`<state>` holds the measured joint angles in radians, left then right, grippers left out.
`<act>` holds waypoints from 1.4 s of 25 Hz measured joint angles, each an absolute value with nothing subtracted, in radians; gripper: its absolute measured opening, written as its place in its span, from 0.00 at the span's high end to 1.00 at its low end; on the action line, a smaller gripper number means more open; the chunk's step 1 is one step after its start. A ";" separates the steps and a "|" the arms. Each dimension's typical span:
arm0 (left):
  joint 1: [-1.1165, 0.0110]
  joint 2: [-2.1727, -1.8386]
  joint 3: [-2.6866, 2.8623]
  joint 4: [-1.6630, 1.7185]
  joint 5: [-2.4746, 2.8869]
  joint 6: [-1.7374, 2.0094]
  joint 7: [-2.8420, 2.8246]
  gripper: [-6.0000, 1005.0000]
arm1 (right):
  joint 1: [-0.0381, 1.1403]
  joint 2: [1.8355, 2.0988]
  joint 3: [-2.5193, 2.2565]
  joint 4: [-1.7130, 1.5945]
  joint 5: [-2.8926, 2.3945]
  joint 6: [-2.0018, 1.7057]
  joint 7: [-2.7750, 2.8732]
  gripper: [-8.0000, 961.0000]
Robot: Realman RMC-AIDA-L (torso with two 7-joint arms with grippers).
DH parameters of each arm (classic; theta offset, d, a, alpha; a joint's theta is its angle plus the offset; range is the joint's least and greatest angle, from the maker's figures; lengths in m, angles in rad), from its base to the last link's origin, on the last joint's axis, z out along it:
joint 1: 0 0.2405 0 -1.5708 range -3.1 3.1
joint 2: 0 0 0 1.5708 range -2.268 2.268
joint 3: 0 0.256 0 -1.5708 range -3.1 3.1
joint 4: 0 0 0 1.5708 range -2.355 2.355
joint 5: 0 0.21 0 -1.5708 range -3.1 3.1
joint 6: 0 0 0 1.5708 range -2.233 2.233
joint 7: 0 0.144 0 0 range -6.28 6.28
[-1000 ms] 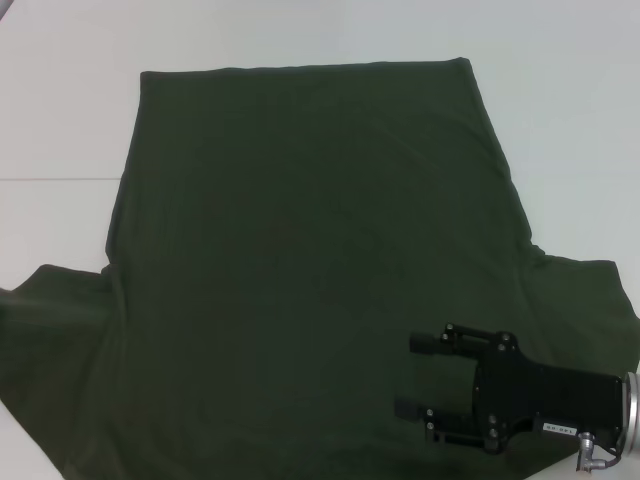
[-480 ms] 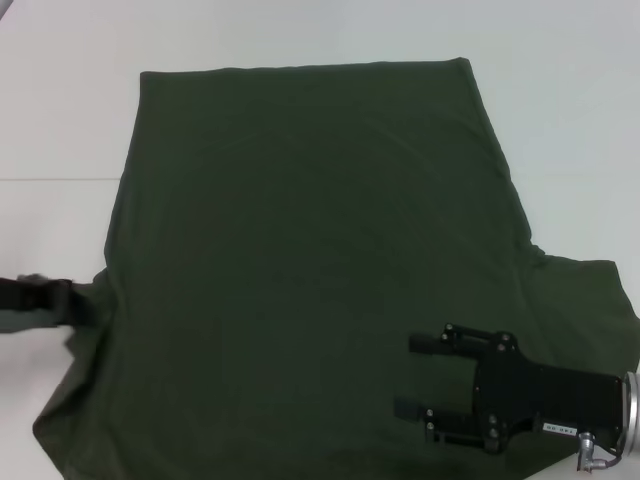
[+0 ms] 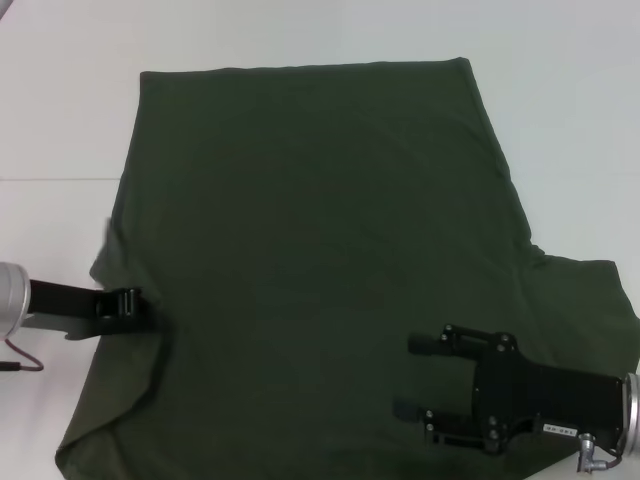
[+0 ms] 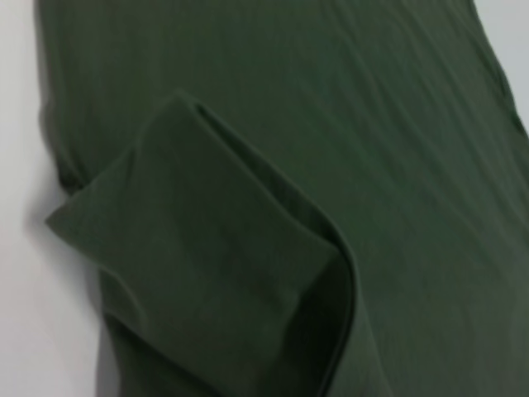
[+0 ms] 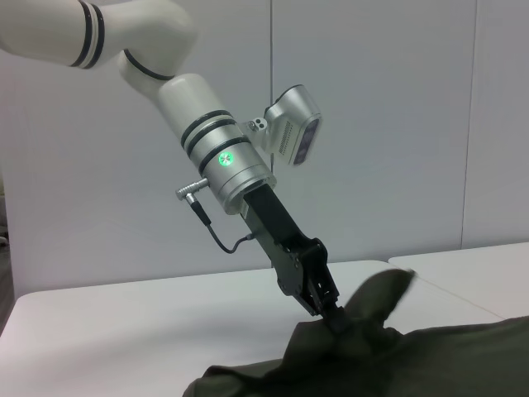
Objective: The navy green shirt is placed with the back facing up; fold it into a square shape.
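Observation:
The navy green shirt point(image 3: 320, 220) lies spread flat on the white table, with its hem at the far side. My left gripper point(image 3: 135, 303) is at the shirt's left edge, shut on the left sleeve, which is lifted and pulled in over the body. The right wrist view shows this left gripper point(image 5: 335, 318) pinching a raised peak of fabric. In the left wrist view the sleeve point(image 4: 207, 248) lies doubled over the shirt body point(image 4: 372, 124). My right gripper point(image 3: 408, 375) hovers open above the shirt's near right part. The right sleeve point(image 3: 590, 300) is still spread out flat.
White table point(image 3: 560, 100) surrounds the shirt at the far side and on both sides. A table seam point(image 3: 60, 179) runs along the left. A pale wall point(image 5: 397, 124) stands behind the table.
My left arm has come in from the left with the left sleeve and dragged it right, over the shirt's body. The right arm has not moved.

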<state>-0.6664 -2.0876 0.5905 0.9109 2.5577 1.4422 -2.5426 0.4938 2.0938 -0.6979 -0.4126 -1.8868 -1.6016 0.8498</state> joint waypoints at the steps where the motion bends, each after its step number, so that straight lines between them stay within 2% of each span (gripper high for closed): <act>1: -0.667 -2.088 0.591 0.907 2.548 1.442 -2.543 0.88 | 0.494 2.094 -0.698 -0.413 -1.887 -1.602 0.849 0.22; 21: -0.658 -2.100 0.591 0.812 2.448 1.405 -2.501 0.85 | 0.490 2.095 -0.705 -0.413 -1.887 -1.603 0.852 0.22; 28: -0.606 -2.071 0.581 0.786 2.327 1.378 -2.464 0.84 | 0.489 2.094 -0.707 -0.413 -1.887 -1.610 0.848 0.22; 35: -0.548 -2.042 0.582 0.755 2.259 1.377 -2.394 0.59 | 0.488 2.094 -0.705 -0.413 -1.887 -1.615 0.846 0.22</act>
<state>-0.5481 -2.0420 0.5818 0.7546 2.2594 1.3770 -2.3936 0.4876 2.0938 -0.7049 -0.4127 -1.8867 -1.6152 0.8461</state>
